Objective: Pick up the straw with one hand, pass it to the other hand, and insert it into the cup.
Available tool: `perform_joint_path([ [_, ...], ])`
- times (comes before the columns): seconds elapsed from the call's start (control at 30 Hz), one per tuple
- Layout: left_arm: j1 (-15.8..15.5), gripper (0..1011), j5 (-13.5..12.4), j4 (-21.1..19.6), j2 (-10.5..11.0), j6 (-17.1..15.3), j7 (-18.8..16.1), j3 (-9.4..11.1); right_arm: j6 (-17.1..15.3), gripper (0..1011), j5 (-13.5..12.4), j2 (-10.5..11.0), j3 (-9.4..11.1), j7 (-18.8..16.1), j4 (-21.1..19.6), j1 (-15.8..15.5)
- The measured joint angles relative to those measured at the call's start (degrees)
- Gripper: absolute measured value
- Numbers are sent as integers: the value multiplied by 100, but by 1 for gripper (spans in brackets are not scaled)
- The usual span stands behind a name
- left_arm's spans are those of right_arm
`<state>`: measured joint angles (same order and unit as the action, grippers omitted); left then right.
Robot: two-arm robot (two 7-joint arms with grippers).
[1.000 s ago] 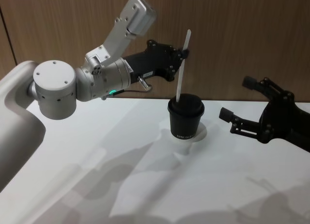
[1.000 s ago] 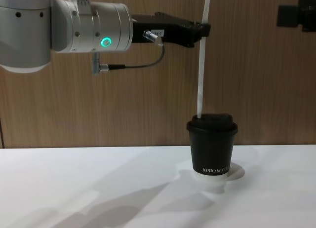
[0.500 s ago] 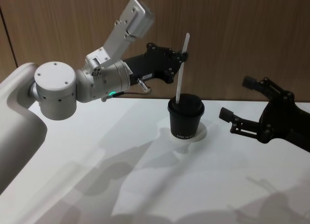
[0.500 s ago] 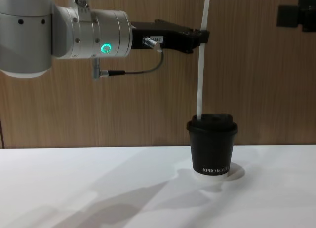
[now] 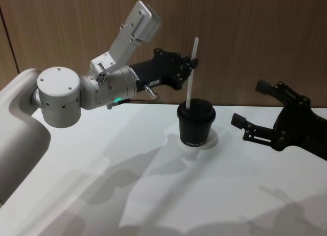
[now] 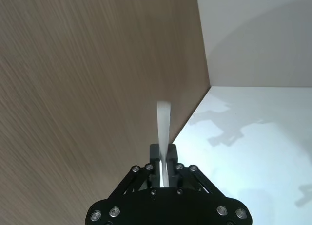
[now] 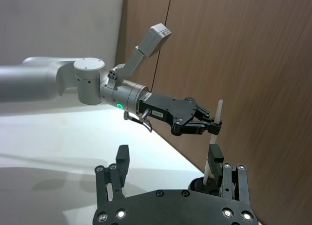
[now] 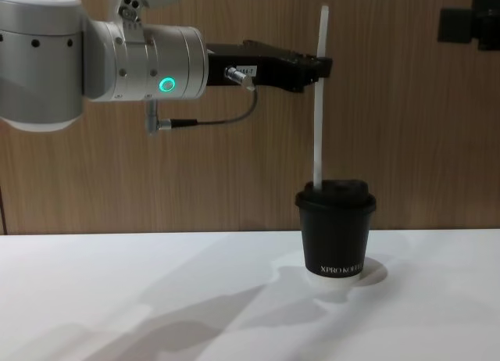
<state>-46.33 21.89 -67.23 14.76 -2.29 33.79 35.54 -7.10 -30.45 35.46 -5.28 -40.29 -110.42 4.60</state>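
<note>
The white straw point(image 5: 191, 77) stands almost upright, its lower end meeting the domed lid of the black cup point(image 5: 196, 124). My left gripper point(image 5: 193, 64) is shut on the straw's upper part, above and behind the cup. From the chest, the straw point(image 8: 319, 119) drops from the left gripper point(image 8: 320, 64) to the lid's left side on the cup point(image 8: 336, 228). In the left wrist view the straw point(image 6: 163, 122) sticks out between the shut fingertips point(image 6: 171, 152). My right gripper point(image 5: 250, 103) hovers open and holds nothing, to the right of the cup; from its own wrist, the right gripper point(image 7: 168, 161) faces the straw point(image 7: 218, 119).
The cup stands on a white table point(image 5: 153, 185) near its back edge. A brown wood wall point(image 5: 245, 37) rises close behind the cup and both grippers. The left arm's silver wrist point(image 8: 148, 60) with a green ring and a dark cable point(image 8: 211, 120) reaches in from the left.
My left gripper has lowered a little with the straw in it, so the straw's top sits lower and its lower end has gone slightly down at the lid. The right gripper has not moved.
</note>
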Motion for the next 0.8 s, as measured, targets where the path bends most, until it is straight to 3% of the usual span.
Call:
perform_joint_path([
  [0.8, 0, 806, 9, 79, -29, 6, 38, -27, 0, 1001, 0, 0, 0, 0, 0, 0],
])
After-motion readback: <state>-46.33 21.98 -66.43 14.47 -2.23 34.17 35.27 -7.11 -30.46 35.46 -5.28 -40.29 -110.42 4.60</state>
